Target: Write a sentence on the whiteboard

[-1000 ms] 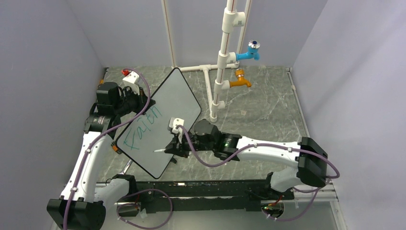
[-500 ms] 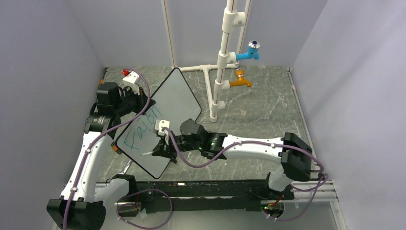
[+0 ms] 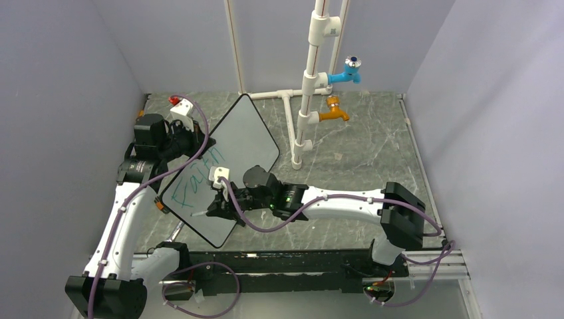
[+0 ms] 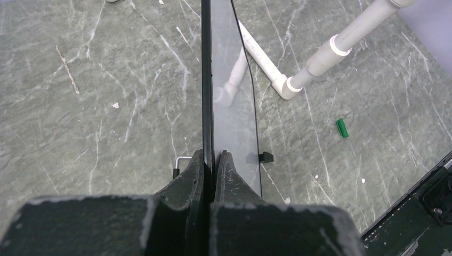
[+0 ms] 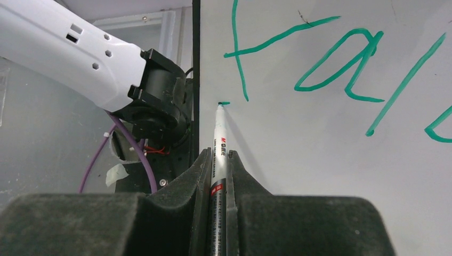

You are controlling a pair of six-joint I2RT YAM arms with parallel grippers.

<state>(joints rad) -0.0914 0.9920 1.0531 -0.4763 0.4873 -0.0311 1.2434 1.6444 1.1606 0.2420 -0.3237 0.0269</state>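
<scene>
From above, the whiteboard (image 3: 243,133) is seen held tilted over the table (image 3: 359,146), and the sentence (image 3: 197,178), only a green "Faith", is written on its near part. In the left wrist view, the board's black edge is clamped by the left gripper (image 4: 213,156). In the right wrist view, a marker (image 5: 219,138) is grasped by the right gripper (image 5: 217,160), and its tip is pressed to the board just below the first letter, at a short green stroke.

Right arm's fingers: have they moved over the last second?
Yes. The right fingers, shut on the marker, have slid left across the whiteboard, away from the white pipe stand, ending beside the start of the green writing.
</scene>
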